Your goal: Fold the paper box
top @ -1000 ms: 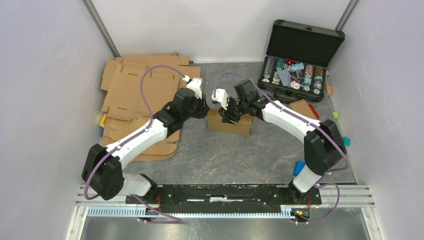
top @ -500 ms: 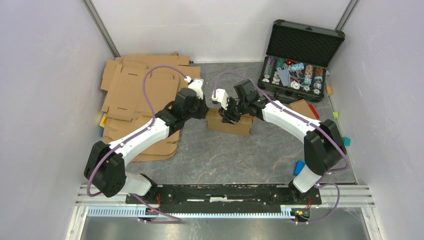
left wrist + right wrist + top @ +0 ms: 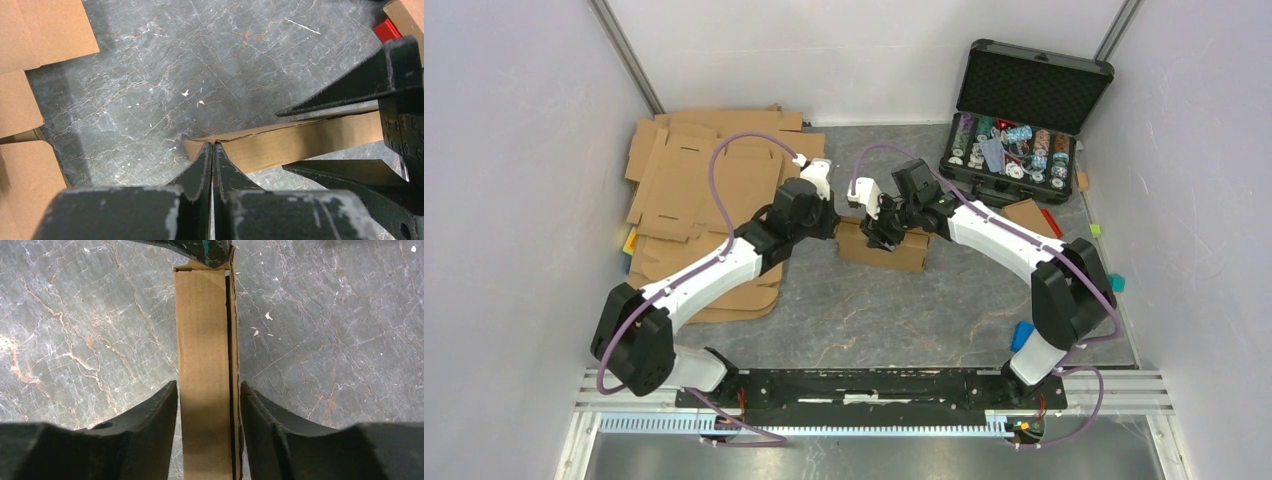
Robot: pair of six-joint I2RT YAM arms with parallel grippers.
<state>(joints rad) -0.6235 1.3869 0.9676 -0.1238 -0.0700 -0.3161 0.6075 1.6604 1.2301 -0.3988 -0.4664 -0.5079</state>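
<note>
The paper box, a shallow brown cardboard shape, stands in the middle of the table between both arms. My left gripper is at its left end. In the left wrist view its fingers are pressed flat together, and the gripper touches the top corner of the box with nothing visible between the fingers. My right gripper reaches down over the box from the right. In the right wrist view it straddles the narrow width of the box, with a thin gap on each side.
Flat cardboard blanks lie stacked at the back left, close to my left arm. An open black case of poker chips stands at the back right, with a loose cardboard piece in front of it. Small blue and teal items sit at the right edge.
My left gripper has closed fully at the box's left corner. The right jaws have eased slightly apart around the box. The box has stayed in place.
</note>
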